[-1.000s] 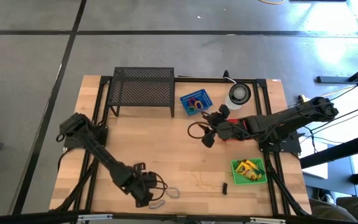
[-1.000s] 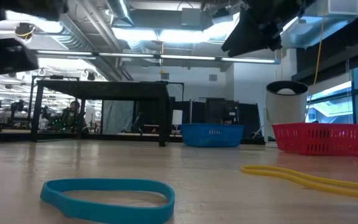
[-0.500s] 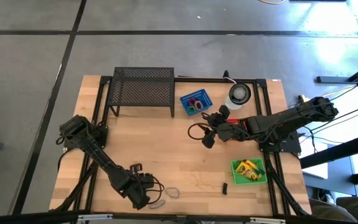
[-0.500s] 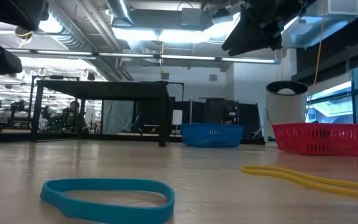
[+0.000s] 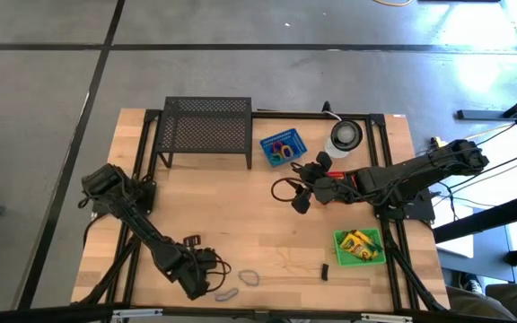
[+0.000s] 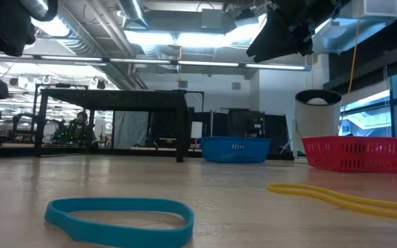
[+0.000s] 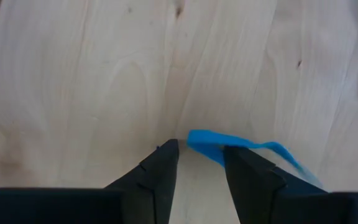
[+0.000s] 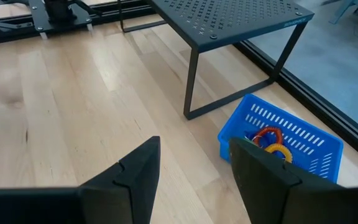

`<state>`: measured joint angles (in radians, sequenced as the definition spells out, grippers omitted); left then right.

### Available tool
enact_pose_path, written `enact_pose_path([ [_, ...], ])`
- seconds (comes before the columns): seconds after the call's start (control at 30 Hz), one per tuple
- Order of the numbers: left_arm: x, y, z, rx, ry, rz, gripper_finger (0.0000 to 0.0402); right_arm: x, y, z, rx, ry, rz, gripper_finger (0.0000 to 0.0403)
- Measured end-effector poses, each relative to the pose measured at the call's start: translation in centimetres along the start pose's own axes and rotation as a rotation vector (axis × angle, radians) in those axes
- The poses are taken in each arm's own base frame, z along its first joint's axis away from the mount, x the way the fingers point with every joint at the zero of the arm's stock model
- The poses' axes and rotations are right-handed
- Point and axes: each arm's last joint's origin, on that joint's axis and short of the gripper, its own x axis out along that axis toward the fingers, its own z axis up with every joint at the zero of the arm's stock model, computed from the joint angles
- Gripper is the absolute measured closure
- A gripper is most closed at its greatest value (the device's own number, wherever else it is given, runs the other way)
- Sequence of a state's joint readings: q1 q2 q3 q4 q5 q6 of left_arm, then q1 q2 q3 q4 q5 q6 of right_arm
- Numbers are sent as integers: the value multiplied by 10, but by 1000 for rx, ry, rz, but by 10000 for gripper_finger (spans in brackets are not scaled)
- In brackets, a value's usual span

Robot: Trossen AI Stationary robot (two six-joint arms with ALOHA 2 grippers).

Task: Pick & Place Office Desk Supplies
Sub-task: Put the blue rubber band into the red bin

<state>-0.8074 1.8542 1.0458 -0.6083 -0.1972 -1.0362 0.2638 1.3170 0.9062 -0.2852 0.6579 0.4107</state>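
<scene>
My left gripper [image 5: 206, 285] [image 7: 200, 154] is low over the table's near edge, open by a narrow gap. A blue rubber band [image 7: 225, 146] lies on the wood at its fingertips, one end in the gap. A second band [image 5: 249, 278] lies just to the right, and a blue loop [image 6: 119, 217] fills the low view's foreground. My right gripper [image 5: 298, 196] [image 8: 194, 168] hangs open above mid-table, holding nothing. A black clip [image 5: 325, 271] and a yellow-green crayon box [image 5: 359, 246] lie near the right edge. My left gripper points down at the table, with one end of the blue band [image 7: 196, 139] between its fingertips. The band runs on past the tip of one finger [image 7: 244, 163]. I cannot tell whether that finger touches it.
The black mesh rack [image 5: 206, 130] stands at the far left. A blue basket [image 5: 282, 146] [image 8: 284, 140] holding coloured bands sits beside it, with the round white-and-dark disc [image 5: 346, 135] further right. A red basket [image 6: 360, 153] is under the right arm. A yellow band [image 6: 343, 196] lies on the wood.
My left gripper has shifted a little toward the table's left edge, staying low near the near edge. The bands on the table and the right arm have stayed where they were.
</scene>
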Motion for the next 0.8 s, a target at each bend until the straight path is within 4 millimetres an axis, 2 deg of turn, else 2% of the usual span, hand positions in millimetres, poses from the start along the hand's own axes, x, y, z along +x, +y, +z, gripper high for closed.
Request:
enact_pose_path([
  [0.13, 1, -1, 1, 80, -50, 7, 293, 0, 0, 0, 0, 0, 0, 209],
  [0.27, 2, -7, 5, 223, -131, -25, 332, 0, 0, 0, 0, 0, 0, 209],
  [0.47, 3, -9, 8, 303, -180, -27, 392, 0, 0, 0, -1, -1, -5, 209],
  [0.8, 0, -10, 9, 358, -272, 37, 399, 0, 0, 0, -1, -2, -7, 209],
])
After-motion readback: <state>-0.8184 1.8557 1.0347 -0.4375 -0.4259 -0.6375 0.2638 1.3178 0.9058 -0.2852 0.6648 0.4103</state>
